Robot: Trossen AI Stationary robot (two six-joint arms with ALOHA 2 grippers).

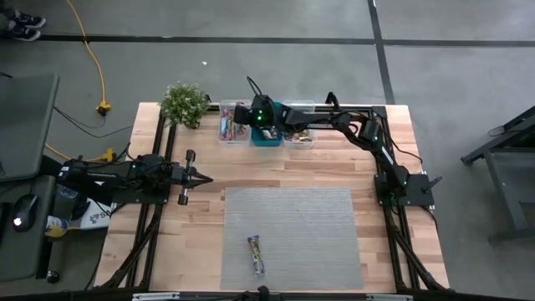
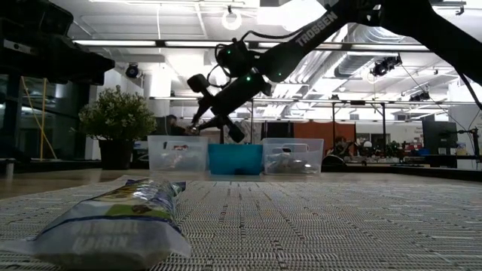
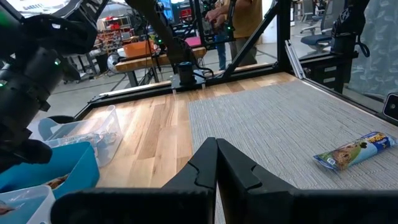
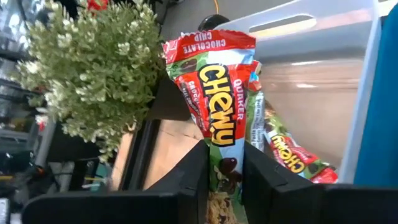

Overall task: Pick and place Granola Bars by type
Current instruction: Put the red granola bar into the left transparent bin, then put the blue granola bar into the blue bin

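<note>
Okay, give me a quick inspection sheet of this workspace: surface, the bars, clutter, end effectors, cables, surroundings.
Surface: wooden table with a grey mat.
Job's things: one blue-wrapped bar lies on the mat; red Chewy bar is held over the clear bin, which holds more.
Clutter: potted plant at the back corner; teal bin; second clear bin.
End effectors: right end effector shut on the Chewy bar; left end effector shut, empty, at the left edge.
Cables: yellow cable on the floor.
Surroundings: a person stands beyond the table.

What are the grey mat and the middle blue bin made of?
The mat looks like woven vinyl or fabric: its surface shows a fine ribbed weave, matte grey. The middle bin looks like smooth teal plastic, slightly see-through, with a moulded rim.
</note>
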